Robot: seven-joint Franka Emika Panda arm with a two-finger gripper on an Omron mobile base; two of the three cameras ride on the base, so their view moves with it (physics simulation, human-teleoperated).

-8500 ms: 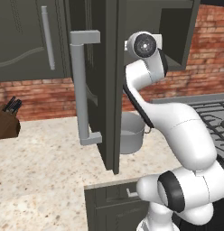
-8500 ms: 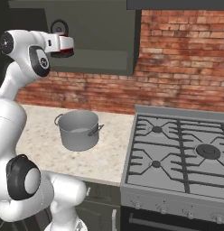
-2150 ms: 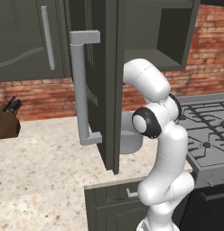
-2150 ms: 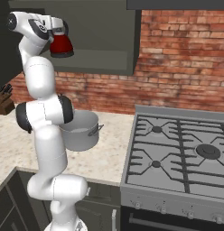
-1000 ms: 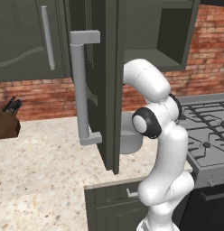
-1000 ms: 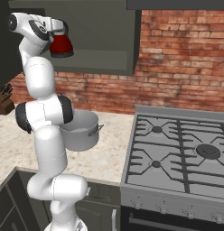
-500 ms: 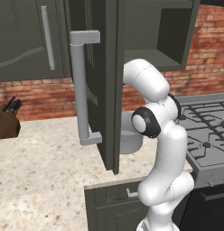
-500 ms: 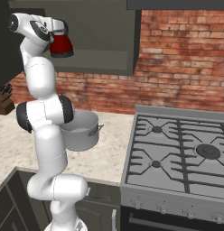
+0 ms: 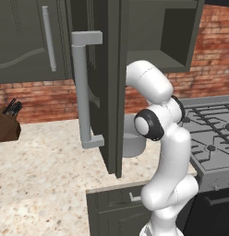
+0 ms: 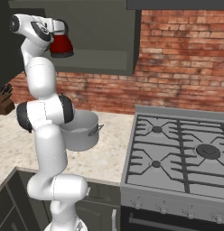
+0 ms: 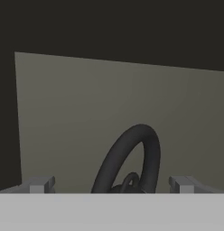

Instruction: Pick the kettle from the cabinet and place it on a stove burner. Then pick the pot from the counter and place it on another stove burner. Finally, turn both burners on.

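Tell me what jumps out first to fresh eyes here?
The red kettle high at the gripper, inside the wall cabinet. Below, the grey pot sits on the counter left of the stove burners.

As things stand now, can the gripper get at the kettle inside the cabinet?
Probably yes. The cabinet door stands open, and the gripper is already at the kettle. In the hand view its fingers stand either side of the black handle, apparently apart from it.
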